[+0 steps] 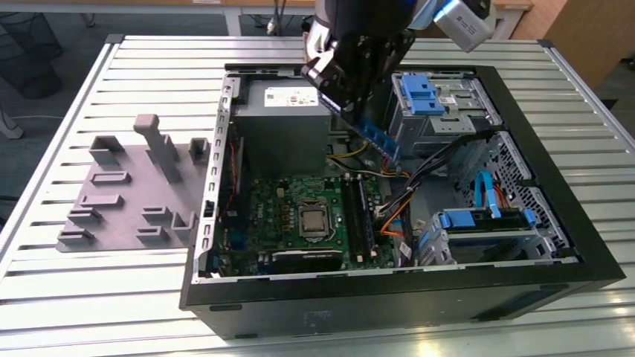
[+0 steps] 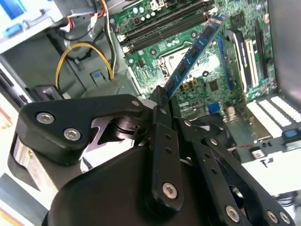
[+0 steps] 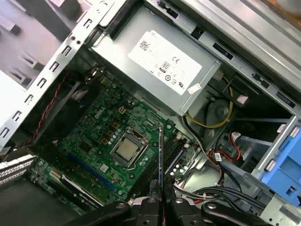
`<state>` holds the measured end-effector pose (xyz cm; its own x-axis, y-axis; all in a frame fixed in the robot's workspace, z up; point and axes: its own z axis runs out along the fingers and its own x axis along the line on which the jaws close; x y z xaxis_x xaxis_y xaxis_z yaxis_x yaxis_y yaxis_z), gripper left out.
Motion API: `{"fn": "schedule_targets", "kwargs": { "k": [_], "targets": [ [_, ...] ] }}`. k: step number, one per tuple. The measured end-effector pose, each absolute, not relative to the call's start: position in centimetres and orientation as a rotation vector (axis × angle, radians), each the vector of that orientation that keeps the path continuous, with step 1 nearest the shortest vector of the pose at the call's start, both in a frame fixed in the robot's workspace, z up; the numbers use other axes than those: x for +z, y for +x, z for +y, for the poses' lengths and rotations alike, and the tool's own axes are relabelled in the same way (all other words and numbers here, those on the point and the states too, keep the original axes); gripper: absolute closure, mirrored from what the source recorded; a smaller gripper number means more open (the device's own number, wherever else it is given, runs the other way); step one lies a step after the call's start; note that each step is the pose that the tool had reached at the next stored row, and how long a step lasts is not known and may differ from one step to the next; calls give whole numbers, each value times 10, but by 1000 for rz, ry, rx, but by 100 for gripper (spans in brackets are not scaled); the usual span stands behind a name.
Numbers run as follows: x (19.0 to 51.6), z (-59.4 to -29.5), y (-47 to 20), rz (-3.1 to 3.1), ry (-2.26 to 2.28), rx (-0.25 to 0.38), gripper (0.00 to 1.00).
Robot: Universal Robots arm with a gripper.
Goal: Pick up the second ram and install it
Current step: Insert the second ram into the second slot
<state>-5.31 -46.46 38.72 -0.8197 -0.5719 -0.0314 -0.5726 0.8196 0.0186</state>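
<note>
Here the second ram (image 1: 380, 140), a narrow blue stick with dark chips, projects from the tips of the hand (image 1: 344, 104). Its middle is caught between them and its far end is free in the air. In the second wrist view the hand (image 2: 161, 100) is pressed together on the stick's middle, pinching the second ram (image 2: 195, 49) by its flat faces; the stick runs away from the hand on a slant. In the first wrist view the second ram (image 3: 160, 150) appears edge-on, as a thin line rising from the hand (image 3: 162, 200).

Beyond the stick's free end lies the green motherboard (image 1: 288, 216). Its long black memory slots (image 1: 358, 216) lie below and past the tip, with the square processor socket (image 1: 312, 220) just beside them; the stick is apart from both.

The grey power supply (image 1: 282, 111) sits close beside the hand, inside the open black computer case (image 1: 397, 297). On the hand's other side are a blue drive bracket (image 1: 421, 97) and a bundle of black cables (image 1: 447, 152). The cables pass near the stick's free end; contact cannot be told. Yellow wires (image 2: 82, 47) loop near the power supply.

Well away from the hand, outside the case, a grey fixture (image 1: 129, 193) rests on the slatted table (image 1: 129, 67).
</note>
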Motion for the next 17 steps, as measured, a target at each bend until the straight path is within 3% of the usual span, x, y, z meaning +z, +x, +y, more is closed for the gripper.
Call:
{"fn": "schedule_targets", "kwargs": {
  "k": [17],
  "targets": [
    [384,-465,-53,3077,-474,36,86]
  ]
}}
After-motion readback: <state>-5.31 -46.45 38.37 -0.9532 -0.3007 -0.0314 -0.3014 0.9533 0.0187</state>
